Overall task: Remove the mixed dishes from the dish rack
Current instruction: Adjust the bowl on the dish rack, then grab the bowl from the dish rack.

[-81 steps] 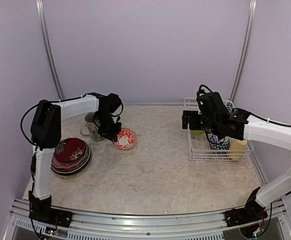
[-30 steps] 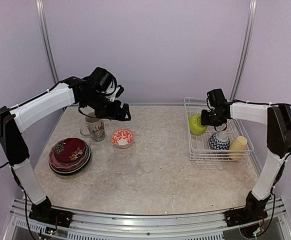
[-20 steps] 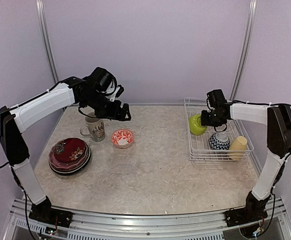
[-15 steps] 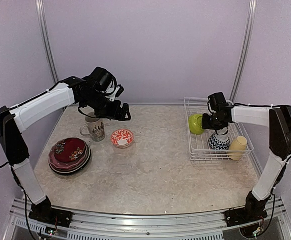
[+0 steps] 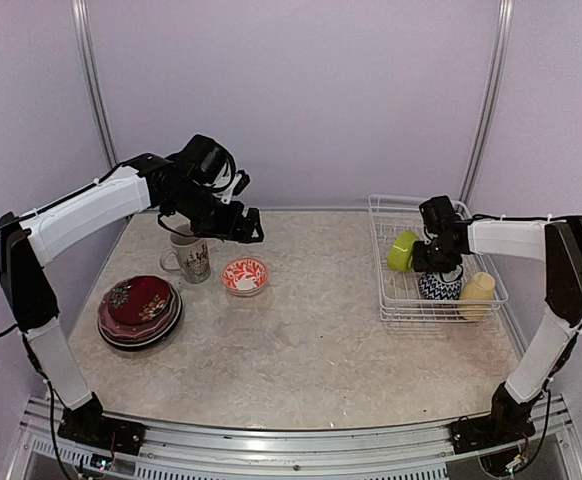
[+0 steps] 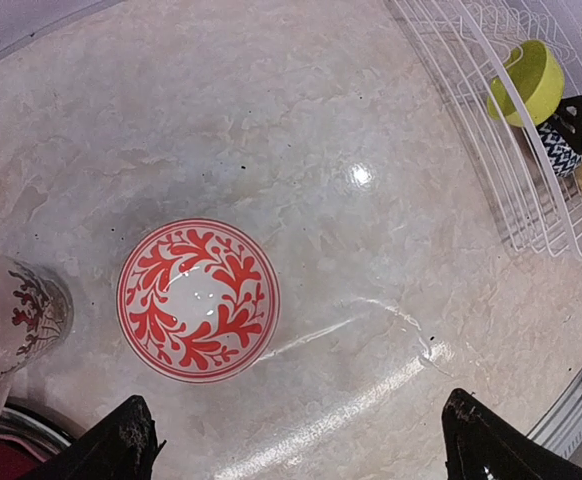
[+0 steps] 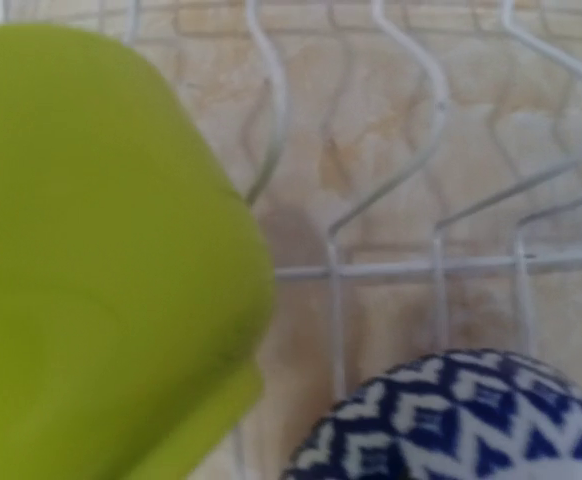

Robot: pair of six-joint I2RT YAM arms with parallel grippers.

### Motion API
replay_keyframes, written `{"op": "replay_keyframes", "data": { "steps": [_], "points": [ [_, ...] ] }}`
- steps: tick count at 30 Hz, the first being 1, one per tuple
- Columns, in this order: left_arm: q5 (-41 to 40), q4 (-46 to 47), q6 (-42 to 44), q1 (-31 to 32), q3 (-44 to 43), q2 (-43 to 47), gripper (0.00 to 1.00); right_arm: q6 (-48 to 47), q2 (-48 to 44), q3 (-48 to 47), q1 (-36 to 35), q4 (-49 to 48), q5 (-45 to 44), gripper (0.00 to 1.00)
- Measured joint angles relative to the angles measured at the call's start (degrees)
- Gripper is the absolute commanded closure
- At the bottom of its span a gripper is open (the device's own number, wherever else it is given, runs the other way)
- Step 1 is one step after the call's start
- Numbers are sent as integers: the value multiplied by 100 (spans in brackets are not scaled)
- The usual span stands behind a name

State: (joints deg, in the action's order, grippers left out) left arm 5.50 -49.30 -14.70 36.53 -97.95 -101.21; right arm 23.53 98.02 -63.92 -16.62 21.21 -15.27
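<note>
The white wire dish rack (image 5: 396,300) stands at the right. In it the lime-green bowl (image 5: 402,251) is tipped on edge, with my right gripper (image 5: 423,250) opening at its rim. That bowl (image 7: 91,260) fills the left of the right wrist view, where my fingers are hidden. A blue-patterned bowl (image 5: 437,284) and a pale-yellow mug (image 5: 476,294) sit in the rack beside it. My left gripper (image 5: 243,226) hangs open and holds nothing, above a red-patterned bowl (image 6: 198,299) on the table.
A beige patterned mug (image 5: 191,259) stands left of the red bowl (image 5: 245,274). Stacked plates (image 5: 139,311) with a red one on top lie at the front left. Rack wires (image 7: 431,268) run close under the right wrist camera.
My right gripper has come down into the rack, to the lime-green bowl. The left arm has risen and its gripper has opened.
</note>
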Motion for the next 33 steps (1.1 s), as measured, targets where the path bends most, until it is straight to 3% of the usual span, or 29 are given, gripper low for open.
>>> {"op": "replay_keyframes", "data": {
  "steps": [6,10,13,17,19,22,33],
  "points": [
    [-13,0,4,76,0,0,4,57,-114,7,-4,151,-157,54],
    [-61,2,20,96,0,0,4,162,-608,120,-57,533,-273,42],
    [-72,0,24,101,0,0,4,286,-1204,245,-105,632,-271,27],
    [-81,0,24,105,0,0,4,527,-1818,564,-138,352,-35,13],
    [-81,0,24,107,0,0,4,678,-1965,758,-138,85,190,11],
    [-83,0,24,111,0,0,4,925,-1875,846,-138,-184,463,11],
    [-76,0,24,175,0,20,3,1064,-1073,479,-138,55,328,40]
  ]
}}
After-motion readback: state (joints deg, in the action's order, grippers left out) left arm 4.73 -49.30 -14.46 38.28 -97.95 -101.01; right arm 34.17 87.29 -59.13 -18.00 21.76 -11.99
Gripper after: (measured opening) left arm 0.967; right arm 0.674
